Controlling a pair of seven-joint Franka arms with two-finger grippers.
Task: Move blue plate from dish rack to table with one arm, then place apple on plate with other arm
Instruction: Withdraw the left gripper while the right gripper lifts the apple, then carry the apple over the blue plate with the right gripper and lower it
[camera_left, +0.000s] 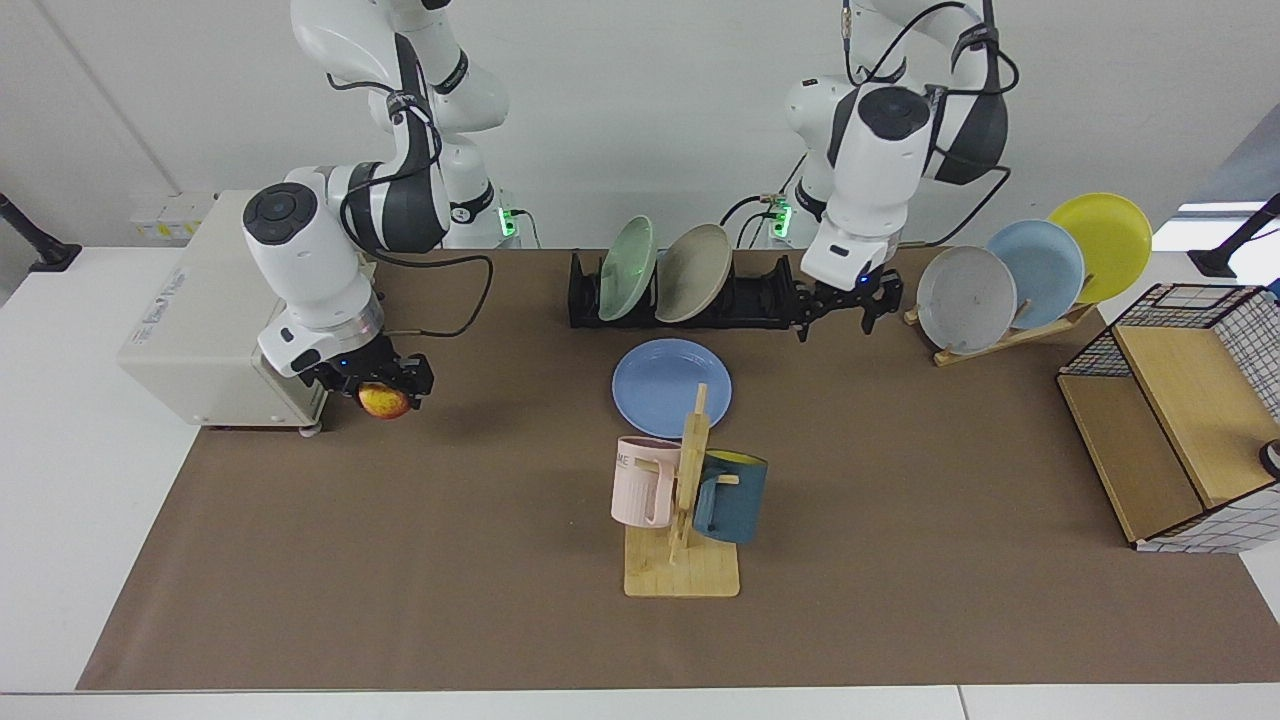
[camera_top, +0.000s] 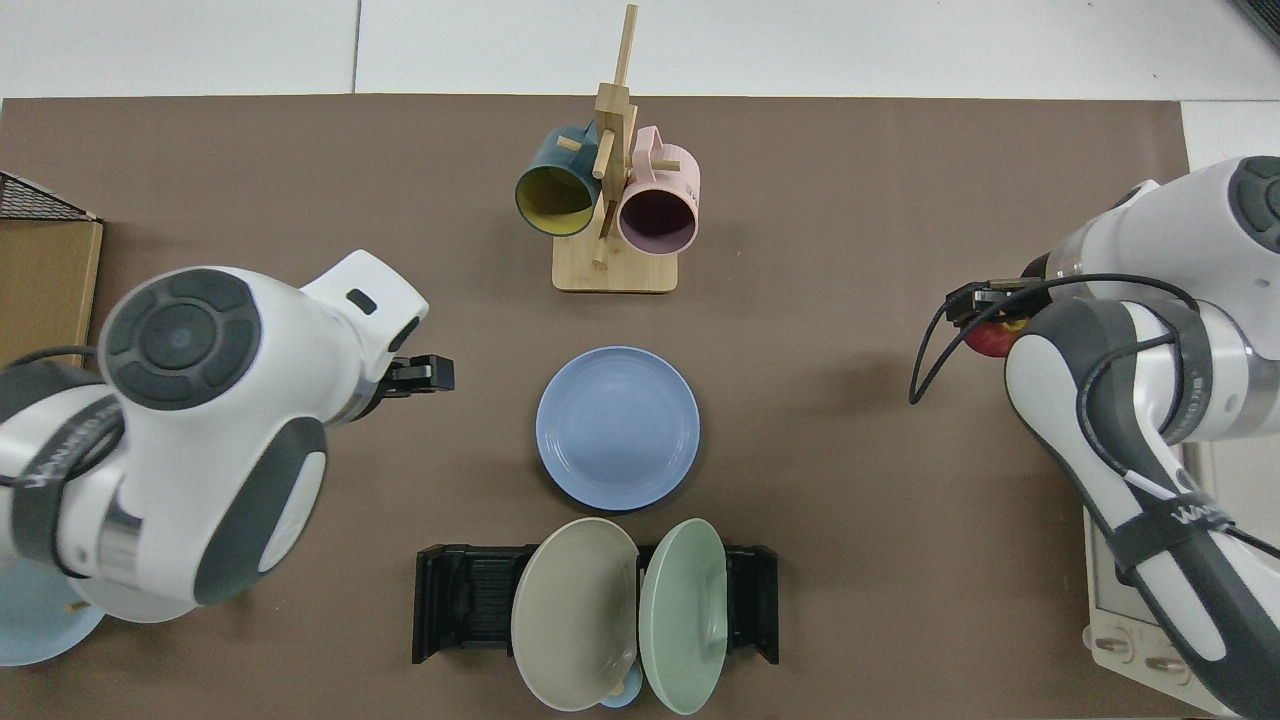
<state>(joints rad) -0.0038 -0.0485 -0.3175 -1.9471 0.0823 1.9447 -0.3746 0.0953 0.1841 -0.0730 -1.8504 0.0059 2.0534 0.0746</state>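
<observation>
Brown-matted table (camera_left: 900, 560), right gripper (camera_left: 383, 377) half-hiding apple (camera_left: 384, 402).

This was a robotics lab staged as a kitchen — two white arms stood bolted behind a white table (camera_left: 60, 480) against a bare white wall. A wide brown mat (camera_left: 400, 560) covered the table, and household props sat around it: a wooden mug stand (camera_left: 683, 520) at the centre, a black dish rack (camera_left: 760, 300) behind that stand, a wooden plate stand (camera_left: 1010, 335) to the rack's side, a beige oven-like appliance (camera_left: 215, 320) off the far end — all neatly spaced.
</observation>
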